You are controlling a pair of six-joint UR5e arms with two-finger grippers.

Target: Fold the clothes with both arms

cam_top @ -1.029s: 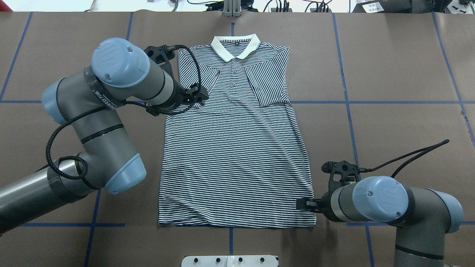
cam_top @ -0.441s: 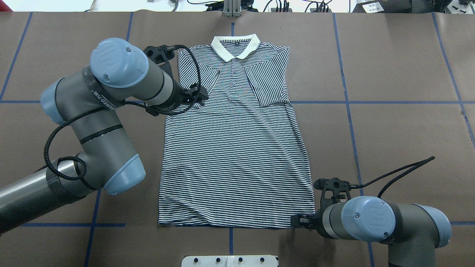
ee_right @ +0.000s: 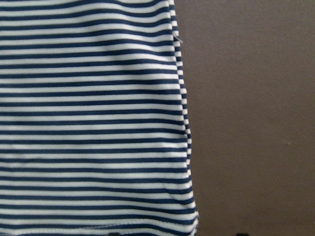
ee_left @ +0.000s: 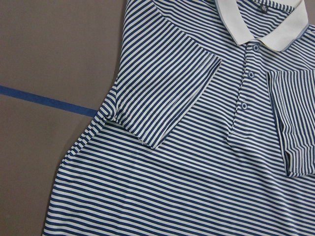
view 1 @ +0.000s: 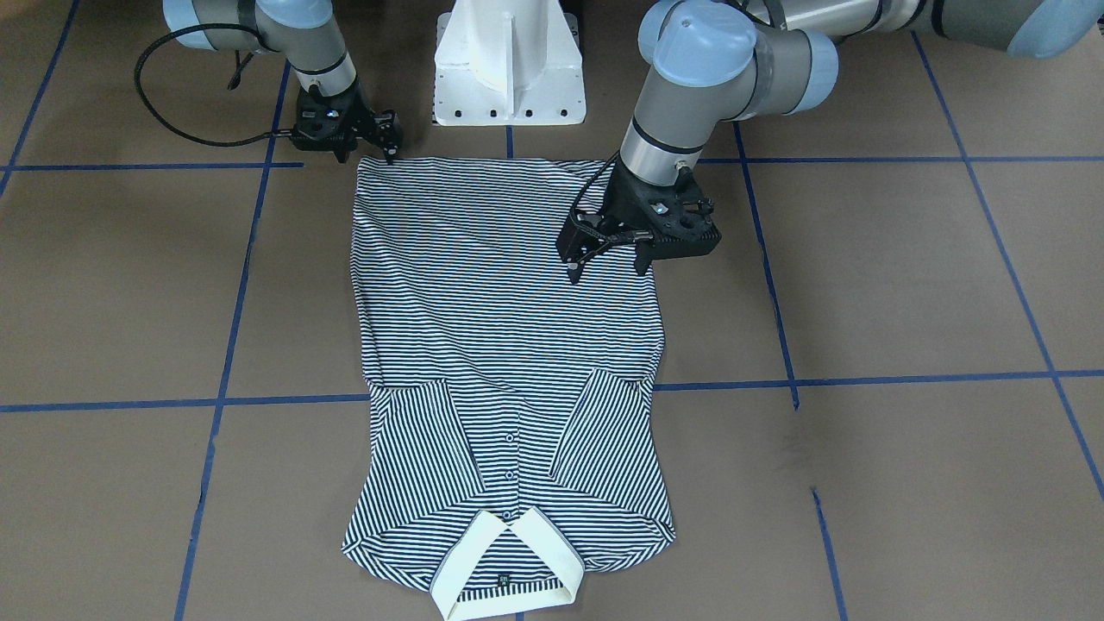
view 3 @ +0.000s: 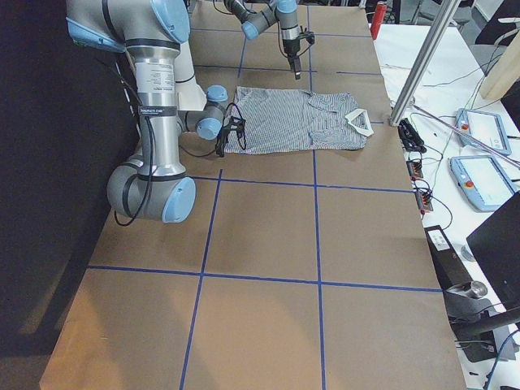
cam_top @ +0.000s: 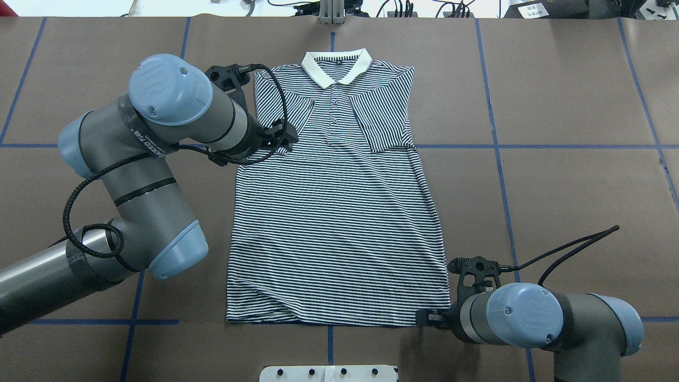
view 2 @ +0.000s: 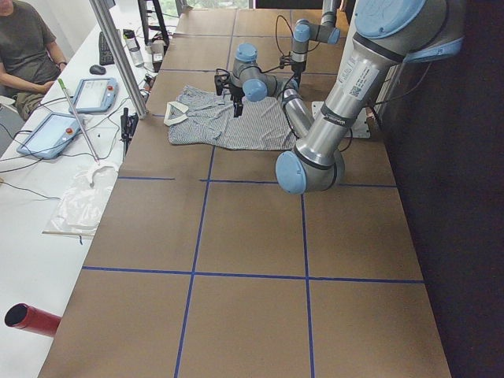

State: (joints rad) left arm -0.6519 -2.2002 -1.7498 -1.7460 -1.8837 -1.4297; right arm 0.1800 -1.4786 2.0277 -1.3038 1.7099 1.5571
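The striped polo shirt (cam_top: 339,212) lies flat on the brown table, cream collar (cam_top: 336,66) at the far end and both short sleeves folded in over the chest. My left gripper (view 1: 608,266) hangs open well above the shirt's left side, just below the folded sleeve (ee_left: 167,98); its wrist view shows no fingers. My right gripper (cam_top: 427,318) is low at the shirt's near right hem corner (ee_right: 192,223). Two dark finger bits at that view's bottom edge stand wide apart on either side of the corner, so it looks open with nothing held.
The white pedestal base (view 1: 509,60) stands just behind the hem. Blue tape lines (cam_top: 557,146) grid the table. A metal post (cam_top: 331,13) rises at the far edge. A seated person (view 2: 24,47) and tablets (view 2: 94,93) are at a side bench.
My right arm has swung back along the shirt's right edge to the hem corner and settled lower. The left arm and the shirt have not moved.
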